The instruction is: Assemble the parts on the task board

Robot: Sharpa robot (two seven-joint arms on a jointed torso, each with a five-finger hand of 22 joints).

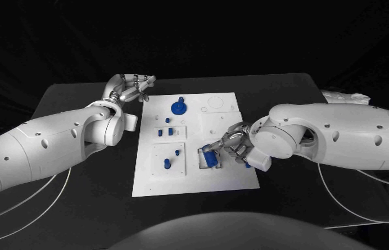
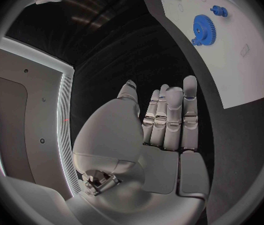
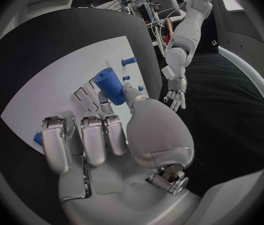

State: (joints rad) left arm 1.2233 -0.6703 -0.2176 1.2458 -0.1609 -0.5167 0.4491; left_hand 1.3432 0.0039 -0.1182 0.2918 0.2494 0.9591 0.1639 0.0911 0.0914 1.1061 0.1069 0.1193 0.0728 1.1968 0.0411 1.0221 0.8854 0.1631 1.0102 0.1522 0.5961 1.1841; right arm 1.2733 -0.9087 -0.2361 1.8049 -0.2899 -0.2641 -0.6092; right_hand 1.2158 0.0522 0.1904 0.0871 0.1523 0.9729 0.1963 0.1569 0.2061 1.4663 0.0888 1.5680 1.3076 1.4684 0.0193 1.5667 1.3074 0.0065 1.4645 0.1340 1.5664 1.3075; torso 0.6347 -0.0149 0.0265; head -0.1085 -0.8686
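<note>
Task board [image 1: 218, 174] looks like smooth matte white plastic, table [image 1: 81, 205] is dull black. The blue cylinder [image 3: 110, 85] by the right hand [image 3: 107, 150] fingertips looks like matte plastic; hand's brushed silver metal.

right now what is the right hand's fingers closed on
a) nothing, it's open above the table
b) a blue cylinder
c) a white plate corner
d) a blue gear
b: the silver right hand pinches the blue cylinder between its fingers over the white task board; the blue gear lies untouched at the far end.

Blue parts [image 1: 180, 105], white task board [image 1: 227, 178]
</note>
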